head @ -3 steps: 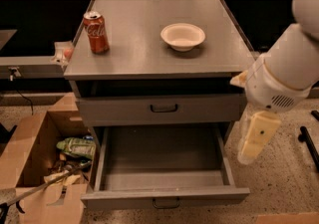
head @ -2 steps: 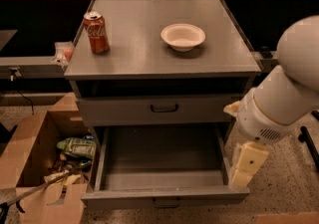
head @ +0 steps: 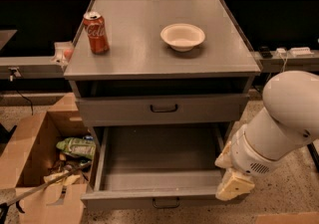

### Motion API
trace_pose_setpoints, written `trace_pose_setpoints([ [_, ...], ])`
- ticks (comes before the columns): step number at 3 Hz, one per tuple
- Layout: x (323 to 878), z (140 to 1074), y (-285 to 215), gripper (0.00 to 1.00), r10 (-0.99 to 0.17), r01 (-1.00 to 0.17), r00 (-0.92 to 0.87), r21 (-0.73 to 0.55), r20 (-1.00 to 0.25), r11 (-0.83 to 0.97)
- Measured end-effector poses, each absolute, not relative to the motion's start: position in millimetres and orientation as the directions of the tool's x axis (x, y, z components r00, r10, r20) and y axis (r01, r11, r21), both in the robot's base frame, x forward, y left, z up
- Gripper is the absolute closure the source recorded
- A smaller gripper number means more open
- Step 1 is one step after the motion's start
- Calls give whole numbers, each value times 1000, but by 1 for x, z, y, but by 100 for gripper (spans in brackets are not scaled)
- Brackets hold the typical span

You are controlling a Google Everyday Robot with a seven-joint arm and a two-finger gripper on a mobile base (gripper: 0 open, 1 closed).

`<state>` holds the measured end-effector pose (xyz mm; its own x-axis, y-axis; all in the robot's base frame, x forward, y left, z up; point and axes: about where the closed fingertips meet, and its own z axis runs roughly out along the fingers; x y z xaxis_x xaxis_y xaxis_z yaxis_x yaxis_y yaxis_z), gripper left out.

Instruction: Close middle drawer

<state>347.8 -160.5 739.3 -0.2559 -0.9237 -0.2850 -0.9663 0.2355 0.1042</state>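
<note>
The middle drawer (head: 159,154) stands pulled far out of the grey cabinet (head: 239,63). Its bare floor shows, and its low front panel sits close to the bottom edge of the view. The small dark handle on that panel is fully in view there, and a strip of floor shows below it.

The gripper (head: 233,186) hangs at the drawer's right front corner, on the end of a thick white arm (head: 284,118) that comes in from the right. It covers that corner and part of the right side wall. Its cream-coloured fingers can be made out, about half open and closing, but I cannot tell whether it touches the drawer.

Above, the top drawer (head: 124,111) is shut, with a dark slot between it and the counter (head: 149,56). On the counter a red cola can (head: 95,32) stands upright near the left edge, and a pale bowl (head: 182,36) sits well apart to its right.

Left of the cabinet, an open cardboard box (head: 30,153) holds a green packet (head: 75,147) and scraps too jumbled to name.
</note>
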Motion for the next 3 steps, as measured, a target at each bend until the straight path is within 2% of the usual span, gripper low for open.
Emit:
trace_pose_setpoints([
  [2, 347, 707, -163, 89, -923, -963, -269, 112, -277, 247],
  [3, 331, 592, -177, 100, -922, -958, -274, 158, -273, 238],
])
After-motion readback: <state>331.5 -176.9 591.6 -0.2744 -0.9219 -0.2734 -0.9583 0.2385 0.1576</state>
